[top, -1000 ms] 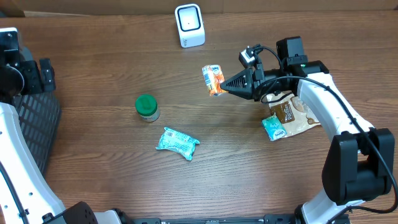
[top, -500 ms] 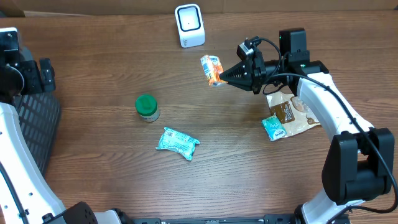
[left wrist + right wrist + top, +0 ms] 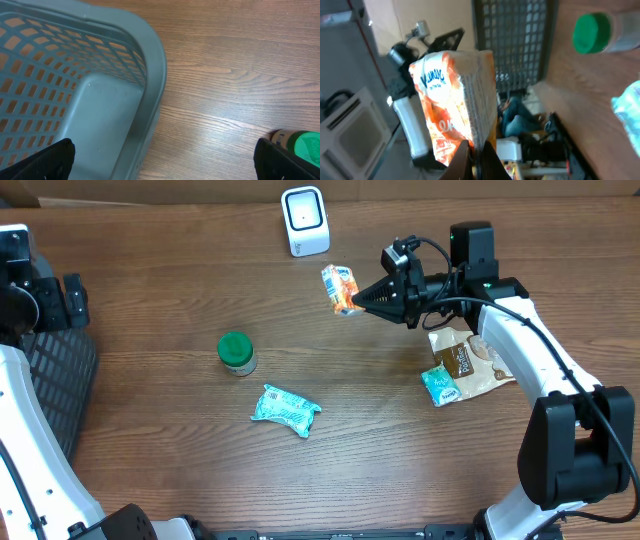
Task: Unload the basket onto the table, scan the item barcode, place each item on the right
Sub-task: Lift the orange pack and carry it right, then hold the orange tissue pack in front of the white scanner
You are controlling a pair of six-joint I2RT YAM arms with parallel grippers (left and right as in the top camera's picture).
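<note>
The wooden tabletop [image 3: 180, 290] is bordered at its left edge by a grey mesh basket [image 3: 100, 100]. Over its rim the left gripper [image 3: 165, 167] is held with fingers spread wide. A white scanner [image 3: 305, 221] is set at the far edge. Near it, the right gripper [image 3: 362, 302] is clenched on the orange packet [image 3: 341, 289] (lifted off the surface).

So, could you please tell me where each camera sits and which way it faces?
Overhead: fixed above the table, facing straight down; both arms show, the right gripper shut on the orange carton near the scanner.
Left wrist: on the left arm, looking down at the basket corner; own open fingertips show.
Right wrist: looks sideways past its fingers and the carton towards the basket.
Shared: the green-capped bottle appears in all three.
</note>
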